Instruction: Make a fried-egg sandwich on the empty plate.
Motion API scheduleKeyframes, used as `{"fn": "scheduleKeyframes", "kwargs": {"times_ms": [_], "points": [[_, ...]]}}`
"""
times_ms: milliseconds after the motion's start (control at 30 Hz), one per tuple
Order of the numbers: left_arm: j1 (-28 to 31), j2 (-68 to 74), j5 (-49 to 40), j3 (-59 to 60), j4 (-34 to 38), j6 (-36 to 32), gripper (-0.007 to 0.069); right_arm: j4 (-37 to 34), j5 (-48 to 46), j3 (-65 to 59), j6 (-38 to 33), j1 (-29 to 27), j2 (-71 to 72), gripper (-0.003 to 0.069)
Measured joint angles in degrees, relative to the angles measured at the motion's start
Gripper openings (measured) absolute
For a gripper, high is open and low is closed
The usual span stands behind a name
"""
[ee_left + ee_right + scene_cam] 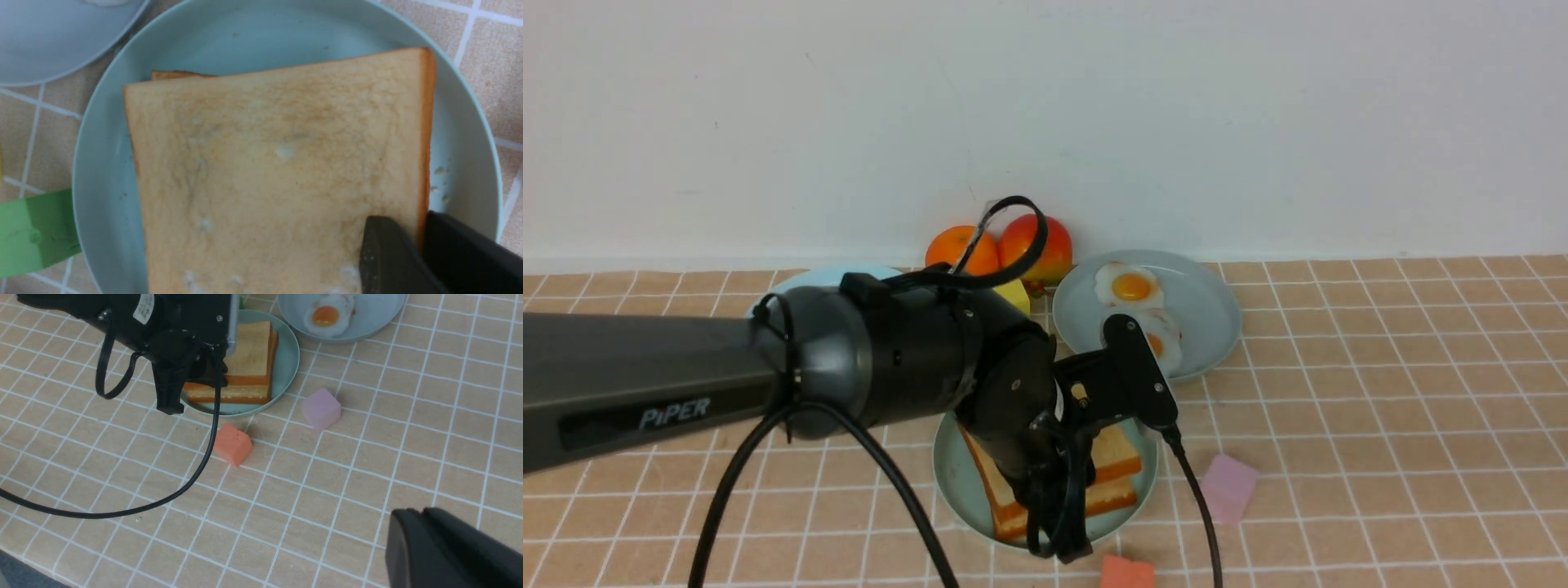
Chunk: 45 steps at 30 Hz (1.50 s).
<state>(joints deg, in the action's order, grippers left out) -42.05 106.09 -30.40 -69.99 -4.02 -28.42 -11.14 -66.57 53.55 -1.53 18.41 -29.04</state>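
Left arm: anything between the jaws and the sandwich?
Nothing visible. The left gripper has its jaws straddling the top crust edge of the sandwich, which already sits on the green plate.

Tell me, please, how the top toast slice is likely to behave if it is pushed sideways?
The top toast slice lies flat and unbent across the lower slice, so it probably moves as one stiff piece. Its surface looks porous, so it is likely light. Merely stacked, it may slide toward the plate rim rather than tip.
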Motion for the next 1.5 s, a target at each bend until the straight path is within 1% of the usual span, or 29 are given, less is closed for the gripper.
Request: {"fn": "scheduleKeyframes", "kwargs": {"times_ms": [67, 100, 133, 167, 233, 333, 433, 500, 533, 567, 600, 633, 733, 767, 800, 833, 967, 1000, 1033, 1067, 1167, 1200, 1233, 1300, 1333, 1367, 1400, 1433, 1500], "points": [[0.0, 0.0, -0.4, 0.0, 0.1, 0.0, 0.0226, 0.0, 0.0, 0.0, 0.0, 0.0, 0.0, 0.0054], [0.0, 0.0, -0.4, 0.0, 0.1, 0.0, 0.0232, 0.0, 0.0, 0.0, 0.0, 0.0, 0.0, 0.0054], [0.0, 0.0, -0.5, 0.0, 0.3, 0.0, 0.0254, 0.0, 0.0, 0.0, 0.0, 0.0, 0.0, 0.0055], [0.0, 0.0, -0.7, 0.0, 0.3, 0.0, 0.0293, 0.0, 0.0, 0.0, 0.0, 0.0, 0.0, 0.0057], [0.0, 0.0, -0.8, 0.0, 0.3, 0.0, 0.0331, 0.0, 0.0, 0.0, 0.0, 0.0, 0.0, 0.0059], [0.0, -0.3, -1.0, 0.0, 0.3, 0.0, 0.0349, 0.0, 0.0, 0.0, 0.0, 0.0, 0.0, 0.0059], [0.0, -2.8, -1.8, 0.0, 0.5, 0.0, 0.0349, 0.0, 0.0, 0.0, 0.0, 0.0, 0.0, 0.0061], [0.0, -4.4, -2.0, 0.0, 0.9, 0.4, 0.0339, 0.0, 0.1, 0.0, 0.0, 0.0, 0.0, 0.0062], [0.0, -7.6, -2.5, -0.2, 2.2, 2.4, 0.0306, 0.1, 0.7, 0.0, 0.0, 0.0, 0.0, 0.0063], [0.0, -8.5, -2.5, -0.2, 2.6, 2.8, 0.03, 0.1, 0.8, 0.0, 0.0, 0.0, 0.0, 0.0063], [0.0, -12.7, -3.0, -0.4, 4.3, 7.2, 0.0229, 0.2, 1.9, 0.0, 0.0, 0.0, 0.0, 0.0064], [0.0, -15.7, -3.2, -0.4, 5.3, 10.2, 0.0177, 0.3, 2.4, 0.0, 0.0, 0.0, 0.0, 0.0064], [0.0, -26.0, -2.7, 1.3, 7.4, 16.8, 0.002, 0.7, 3.8, 0.0, 0.0, 0.0, 0.0, 0.0064], [0.0, -29.0, -2.2, 2.5, 7.9, 17.9, -0.0013, 1.0, 3.9, 0.0, 0.0, 0.0, 0.1, 0.0064], [0.0, -29.8, -2.0, 3.2, 8.0, 18.3, -0.0013, 1.0, 3.9, 0.0, 0.0, 0.0, 0.1, 0.0064], [0.0, -36.9, -0.4, 6.6, 8.9, 19.7, -0.0013, 1.5, 3.8, 0.0, 0.0, 0.0, 0.5, 0.0063], [0.0, -49.4, 5.2, 16.1, 10.1, 22.0, -0.0013, 2.5, 3.7, -1.0, 0.4, 0.0, 2.9, 0.0036], [0.0, -56.8, 10.0, 23.1, 10.7, 23.3, -0.0013, 3.5, 3.8, -2.7, 0.9, 0.0, 4.5, 0.0011], [0.0, -56.8, 10.0, 23.9, 10.7, 23.4, -0.0013, 3.8, 3.8, -3.3, 1.0, 0.0, 5.3, 0.0006], [0.0, -64.3, 15.7, 31.4, 11.2, 24.3, -0.0013, 4.7, 3.8, -5.8, 1.5, 0.0, 7.2, -0.0003], [0.0, -72.3, 25.8, 42.3, 11.6, 25.3, -0.0013, 5.4, 4.5, -11.0, 4.7, 0.0, 11.7, -0.0004], [0.0, -73.3, 26.5, 42.3, 11.6, 25.2, -0.0013, 5.4, 4.5, -11.3, 5.0, 0.0, 11.7, -0.0004], [0.0, -76.9, 32.1, 48.8, 11.7, 25.5, -0.0013, 5.4, 6.8, -14.5, 8.7, 0.0, 14.4, -0.0004], [0.0, -80.2, 36.0, 53.3, 11.8, 25.5, -0.0013, 5.4, 10.5, -17.5, 12.7, 0.0, 16.1, -0.0003], [0.0, -81.4, 37.3, 55.1, 11.8, 25.5, -0.0013, 5.4, 13.1, -19.2, 14.5, 0.0, 16.7, -0.0003], [0.0, -81.6, 37.7, 55.5, 11.8, 25.5, -0.0013, 5.4, 13.6, -19.6, 14.9, 0.0, 16.8, -0.0003], [0.0, -82.4, 38.7, 57.4, 11.9, 25.5, -0.0013, 5.4, 18.5, -22.6, 16.8, 0.0, 17.1, -0.0003], [0.0, -82.5, 39.0, 58.0, 11.9, 25.5, -0.0013, 5.4, 19.9, -23.0, 17.0, 0.0, 17.1, -0.0003], [0.0, -82.6, 39.3, 59.8, 11.9, 25.5, -0.0013, 5.4, 27.5, -27.2, 17.8, 0.0, 17.1, -0.0001]]}}
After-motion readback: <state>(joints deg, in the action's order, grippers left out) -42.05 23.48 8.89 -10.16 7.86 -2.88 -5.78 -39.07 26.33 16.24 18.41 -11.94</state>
